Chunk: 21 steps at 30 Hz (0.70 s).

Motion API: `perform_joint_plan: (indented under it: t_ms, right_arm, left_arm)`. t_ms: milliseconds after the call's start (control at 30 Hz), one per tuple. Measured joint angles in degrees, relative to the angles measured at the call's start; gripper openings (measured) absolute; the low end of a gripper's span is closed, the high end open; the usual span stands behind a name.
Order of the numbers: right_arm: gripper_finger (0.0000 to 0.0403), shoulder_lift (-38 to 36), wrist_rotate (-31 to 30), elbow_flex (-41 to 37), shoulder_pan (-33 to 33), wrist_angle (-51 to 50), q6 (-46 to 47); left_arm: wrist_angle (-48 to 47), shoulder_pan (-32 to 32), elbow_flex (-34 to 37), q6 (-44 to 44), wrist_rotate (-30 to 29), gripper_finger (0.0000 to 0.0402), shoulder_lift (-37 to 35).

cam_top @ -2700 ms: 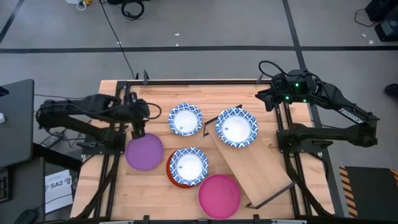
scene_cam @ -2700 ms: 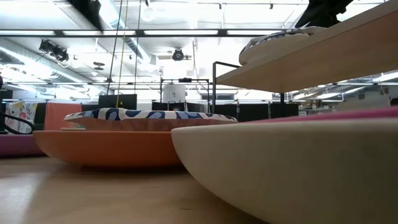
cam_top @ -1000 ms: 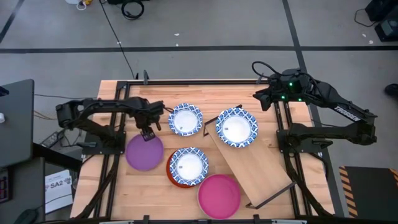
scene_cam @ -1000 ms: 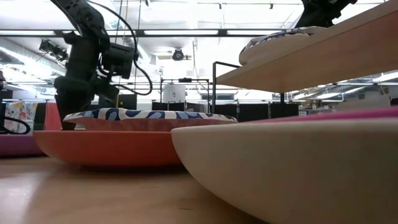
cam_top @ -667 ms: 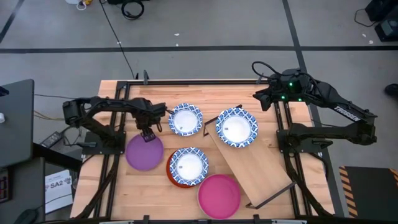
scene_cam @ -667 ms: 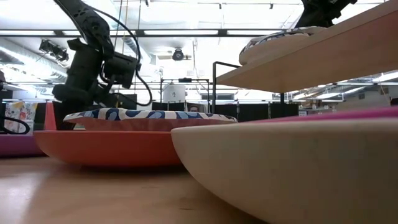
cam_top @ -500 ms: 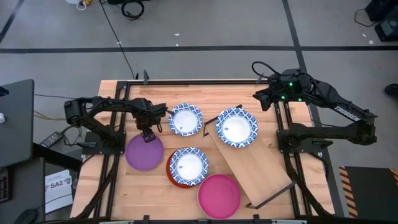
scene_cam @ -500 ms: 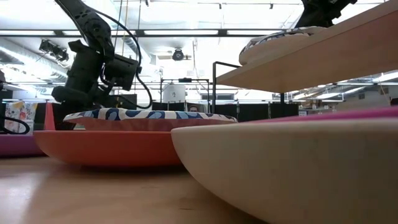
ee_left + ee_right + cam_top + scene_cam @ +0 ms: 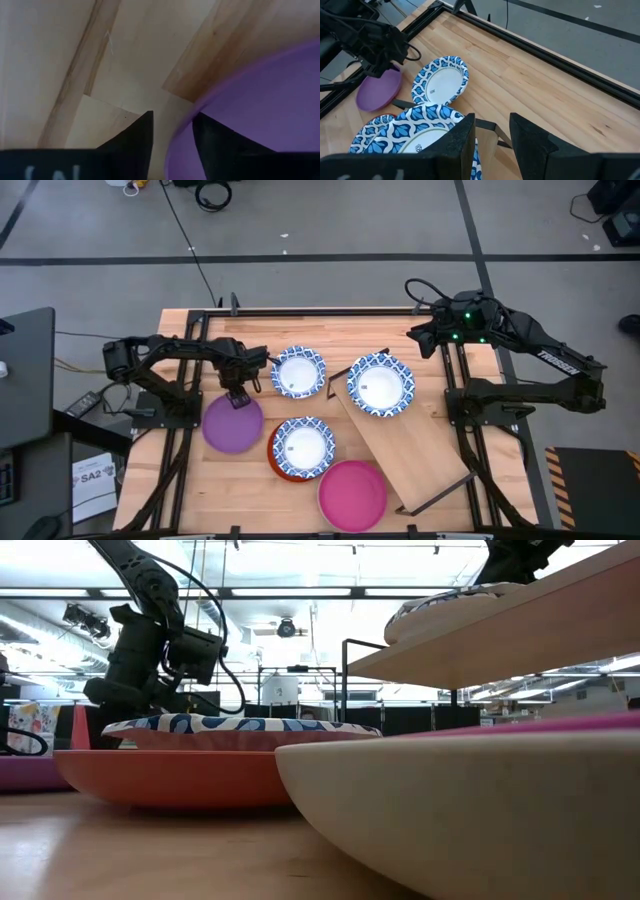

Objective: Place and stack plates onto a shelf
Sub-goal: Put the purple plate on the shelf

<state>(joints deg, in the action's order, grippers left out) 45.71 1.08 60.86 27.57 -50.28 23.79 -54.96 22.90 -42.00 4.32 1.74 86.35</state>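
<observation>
Purple and round, one plate (image 9: 232, 424) lies flat on the wooden plank table (image 9: 250, 335), near its left side. The left hand (image 9: 238, 394) is low at the far rim of this purple plate. In the left wrist view its two dark fingers (image 9: 134, 134) stand a little apart, one on each side of the plate's rim, and I cannot tell if they squeeze it.

Next to the purple plate sits an orange-red round plate (image 9: 280, 467) with a blue-and-white patterned plate (image 9: 304, 445) stacked inside it. A second blue-and-white plate (image 9: 298, 372) lies alone on the table, farther back. A pink round plate (image 9: 352, 494) lies near the front edge.

The light-wood shelf board on thin black legs (image 9: 410, 450) stands slanted across the right half of the table. A third blue-and-white plate (image 9: 380, 384) rests on its far end.

The right hand (image 9: 425, 338) waits up high by the back right corner of the table. Its fingers (image 9: 457, 137) are apart and hold nothing.
</observation>
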Motion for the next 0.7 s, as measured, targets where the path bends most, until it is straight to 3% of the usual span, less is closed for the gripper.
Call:
perform_joint_plan:
  t_ms: [467,700]
  right_arm:
    - [0.0128,0.0,0.0,0.0,0.0,0.0,0.0]
    - [0.0128,0.0,0.0,0.0,0.0,0.0,0.0]
  left_arm:
    - [-0.2,0.0,0.0,-0.1,0.6,0.0024,-0.1]
    - [-0.4,0.0,-0.1,-0.2,0.7,0.0017,-0.1]
